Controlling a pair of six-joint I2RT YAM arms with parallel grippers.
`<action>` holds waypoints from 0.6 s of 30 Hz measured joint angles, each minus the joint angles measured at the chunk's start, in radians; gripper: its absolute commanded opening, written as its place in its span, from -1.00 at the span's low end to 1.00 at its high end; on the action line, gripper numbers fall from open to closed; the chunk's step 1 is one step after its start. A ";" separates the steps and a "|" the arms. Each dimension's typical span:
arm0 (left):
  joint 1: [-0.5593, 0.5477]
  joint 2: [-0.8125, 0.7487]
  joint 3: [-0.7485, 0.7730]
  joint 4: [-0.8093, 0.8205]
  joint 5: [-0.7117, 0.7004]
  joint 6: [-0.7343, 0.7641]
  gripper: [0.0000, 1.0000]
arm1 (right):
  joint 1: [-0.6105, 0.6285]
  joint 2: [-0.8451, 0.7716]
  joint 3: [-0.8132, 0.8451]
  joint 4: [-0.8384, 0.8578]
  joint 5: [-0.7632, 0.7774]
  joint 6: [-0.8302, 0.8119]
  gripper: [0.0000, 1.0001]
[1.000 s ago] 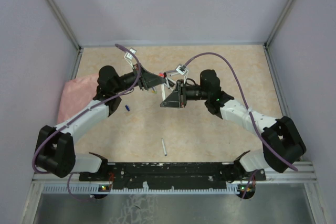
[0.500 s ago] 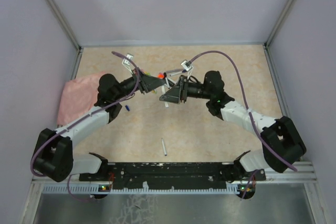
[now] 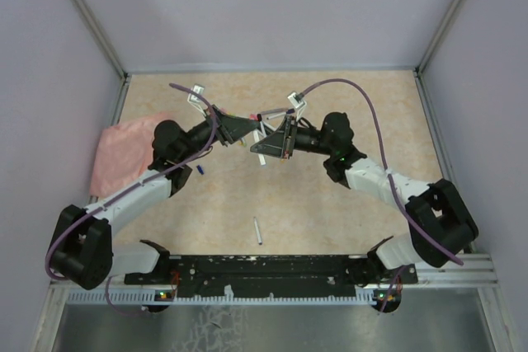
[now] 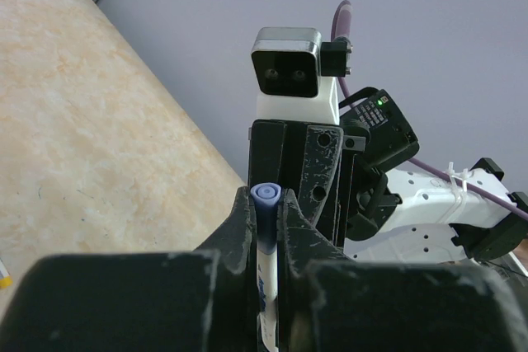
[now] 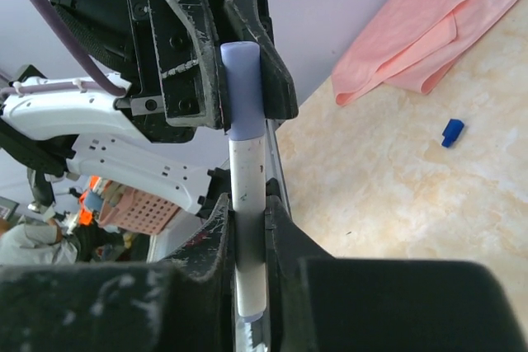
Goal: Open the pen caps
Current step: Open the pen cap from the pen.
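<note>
1. slim white pen barrel (image 5: 246, 179) is held in the air above the beige table (image 3: 330, 204), between the two arms. its lilac plastic cap (image 5: 242, 88) is not yet off.
2. left gripper (image 4: 266, 204) is pinched on the cap. right gripper (image 5: 247, 220) is pinched on the barrel, just below the cap's edge.
3. to do it well: pull straight apart along the pen's axis, no bending, both pinches firm so neither slips.
4. can't tell whether the cap has begun to loosen. in the top view the grippers all but hide the pen.
5. small blue cap (image 5: 451, 132) lies loose near the pink cloth (image 5: 421, 22), and one loose white pen (image 3: 257, 230) near the bases. other pens lie around and beneath the grippers.
</note>
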 measured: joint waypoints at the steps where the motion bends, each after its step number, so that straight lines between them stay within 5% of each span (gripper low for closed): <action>1: 0.000 0.000 0.000 0.000 -0.003 -0.001 -0.66 | 0.000 0.003 0.000 0.007 -0.002 0.001 -1.00; 6: 0.006 0.000 0.000 -0.003 0.003 0.000 -0.42 | 0.000 0.004 0.002 0.004 -0.018 -0.016 -1.00; 14: 0.034 0.024 0.028 -0.023 0.078 0.000 -0.61 | 0.002 0.004 0.007 -0.070 -0.066 -0.076 -1.00; 18: 0.039 0.057 0.056 -0.024 0.128 -0.002 -0.53 | 0.001 0.003 0.021 -0.111 -0.066 -0.106 -1.00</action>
